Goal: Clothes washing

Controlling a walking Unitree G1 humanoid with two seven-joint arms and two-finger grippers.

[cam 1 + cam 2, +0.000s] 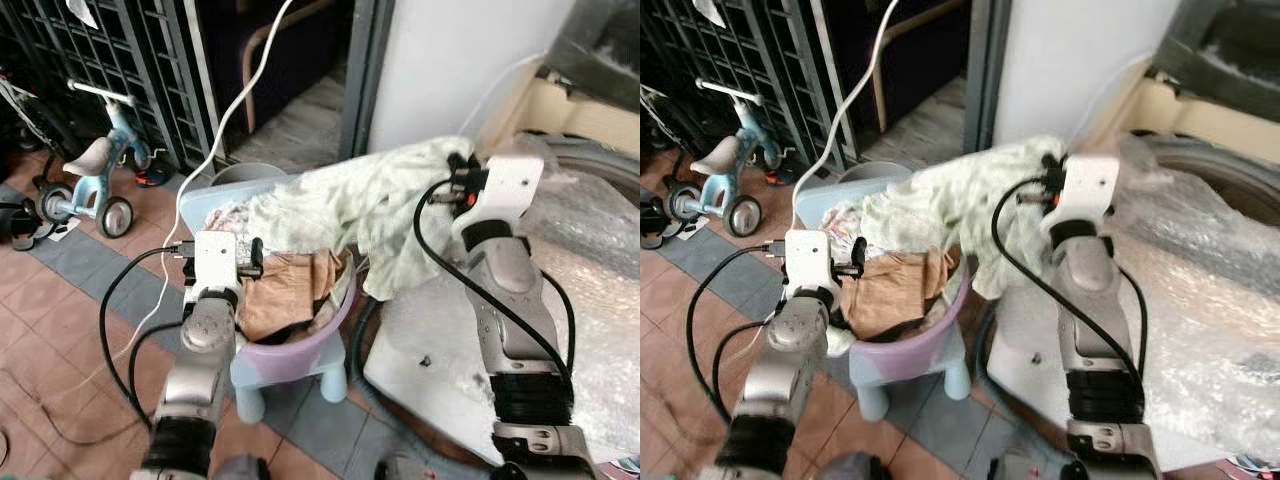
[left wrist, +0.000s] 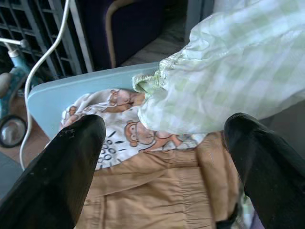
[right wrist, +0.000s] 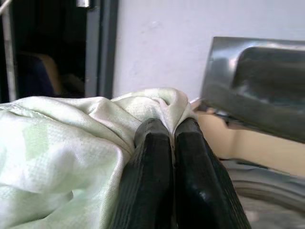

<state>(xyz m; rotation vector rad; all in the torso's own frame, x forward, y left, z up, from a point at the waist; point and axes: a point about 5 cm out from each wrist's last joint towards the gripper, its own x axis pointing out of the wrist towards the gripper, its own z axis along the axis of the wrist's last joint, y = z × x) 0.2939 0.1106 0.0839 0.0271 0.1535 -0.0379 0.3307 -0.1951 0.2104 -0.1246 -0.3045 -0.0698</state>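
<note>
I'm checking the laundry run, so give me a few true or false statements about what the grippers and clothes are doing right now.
1. The right gripper is shut on the green cloth. True.
2. The left gripper is shut on the brown garment. False: its fingers are open above it.
3. The basin sits on a blue stool. True.
4. The tricycle is in the basin. False: it stands on the floor.

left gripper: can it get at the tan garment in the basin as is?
Probably yes. The left gripper hangs open right above the tan garment, nothing between them. The green checked cloth, pinched by the right gripper, drapes just beyond it over the purple basin.
</note>
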